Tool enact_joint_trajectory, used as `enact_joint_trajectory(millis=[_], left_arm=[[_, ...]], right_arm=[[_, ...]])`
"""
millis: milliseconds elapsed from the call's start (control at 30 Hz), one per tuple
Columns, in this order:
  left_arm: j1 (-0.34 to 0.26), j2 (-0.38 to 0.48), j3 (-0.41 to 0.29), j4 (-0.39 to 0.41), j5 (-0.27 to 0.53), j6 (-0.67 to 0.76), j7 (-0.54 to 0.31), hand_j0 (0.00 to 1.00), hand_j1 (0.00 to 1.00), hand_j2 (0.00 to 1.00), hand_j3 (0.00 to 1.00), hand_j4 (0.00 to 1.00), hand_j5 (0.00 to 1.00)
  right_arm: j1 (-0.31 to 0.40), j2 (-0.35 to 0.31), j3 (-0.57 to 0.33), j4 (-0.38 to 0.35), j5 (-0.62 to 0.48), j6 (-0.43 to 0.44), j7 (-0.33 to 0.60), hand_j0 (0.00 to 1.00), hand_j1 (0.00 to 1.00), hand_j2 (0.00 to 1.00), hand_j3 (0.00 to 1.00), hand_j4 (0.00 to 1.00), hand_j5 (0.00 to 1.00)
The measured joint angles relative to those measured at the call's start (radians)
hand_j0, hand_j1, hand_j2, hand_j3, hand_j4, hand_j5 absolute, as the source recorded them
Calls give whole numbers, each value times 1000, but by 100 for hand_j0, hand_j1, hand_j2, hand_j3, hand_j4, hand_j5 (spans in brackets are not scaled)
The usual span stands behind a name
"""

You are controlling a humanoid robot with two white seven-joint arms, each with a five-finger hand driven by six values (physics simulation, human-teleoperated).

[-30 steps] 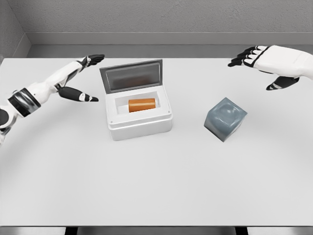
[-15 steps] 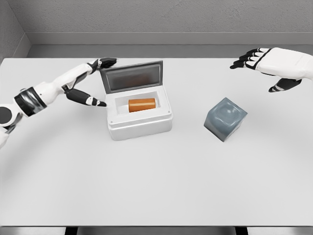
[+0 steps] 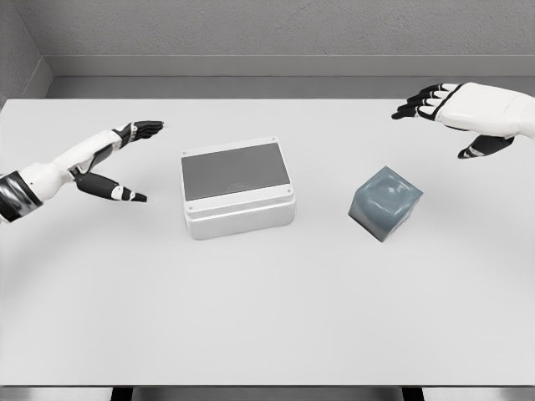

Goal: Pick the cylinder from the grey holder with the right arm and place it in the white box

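At far right the right hand (image 3: 451, 113) hovers spread and empty, well apart from the grey holder (image 3: 385, 202), which sits alone on the bench (image 3: 267, 317). White box (image 3: 237, 190) has its lid down, so no cylinder in view (likely inside). Left hand (image 3: 117, 163) open beside the box. Task looks done.

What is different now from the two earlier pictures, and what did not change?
The white box went from lid raised, orange cylinder visible inside, to lid down, so the cylinder is hidden. The left robot hand, near the lid half a second ago, drew back leftward, open and holding nothing. The right robot hand stayed open above the table, barely shifting. The grey holder did not move.
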Motion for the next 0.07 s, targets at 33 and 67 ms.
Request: enact_joint_trajectory(millis=[33, 67], left_arm=[[-1, 1, 0, 11, 0, 0, 0, 100, 100, 100, 100, 100, 100], [0, 2, 0, 18, 0, 0, 0, 100, 100, 100, 100, 100, 100]], right_arm=[[0, 0, 0, -2, 0, 0, 0, 100, 100, 100, 100, 100, 100], [2, 0, 0, -3, 0, 0, 0, 100, 100, 100, 100, 100, 100]])
